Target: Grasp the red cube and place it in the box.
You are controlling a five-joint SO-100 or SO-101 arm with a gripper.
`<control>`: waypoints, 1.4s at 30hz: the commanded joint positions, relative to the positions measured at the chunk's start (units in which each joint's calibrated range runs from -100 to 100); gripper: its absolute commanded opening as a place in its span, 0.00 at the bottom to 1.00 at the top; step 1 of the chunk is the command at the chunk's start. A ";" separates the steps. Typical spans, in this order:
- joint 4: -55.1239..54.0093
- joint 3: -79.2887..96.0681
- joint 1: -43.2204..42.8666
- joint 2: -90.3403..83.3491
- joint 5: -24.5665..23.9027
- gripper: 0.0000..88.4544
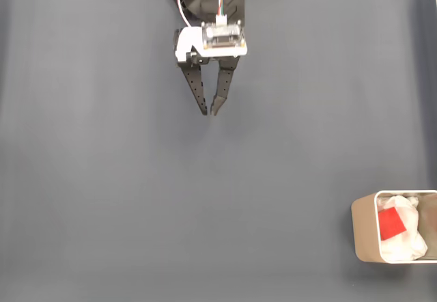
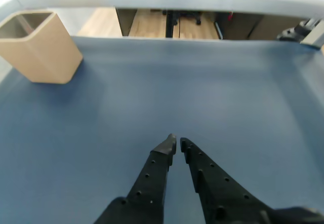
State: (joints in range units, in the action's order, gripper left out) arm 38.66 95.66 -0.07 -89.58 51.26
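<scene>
So the gripper (image 1: 211, 113) is hanging out near the top middle of the fixed view, fingers pretty much together with just a sliver of gap at the tips and nothing between them. The wrist view is showing the same thing, gripper (image 2: 176, 144) pointing out over the bare blue-gray mat (image 1: 136, 199). The red cube (image 1: 390, 223) is sitting inside the box (image 1: 364, 228) on the white wrinkly lining (image 1: 408, 244), down in the lower right corner of the fixed view. In the wrist view the box (image 2: 44, 54) is sitting at the upper left.
</scene>
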 commanded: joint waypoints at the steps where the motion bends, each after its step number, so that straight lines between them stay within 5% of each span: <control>1: 8.55 4.16 0.07 -6.00 -0.10 0.00; 13: 35.68 4.16 -0.71 -10.33 -0.59 0.00; 42: 37.24 4.16 -0.35 -10.33 -1.95 0.00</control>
State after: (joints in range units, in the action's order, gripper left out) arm 74.70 99.37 -0.37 -100.00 49.79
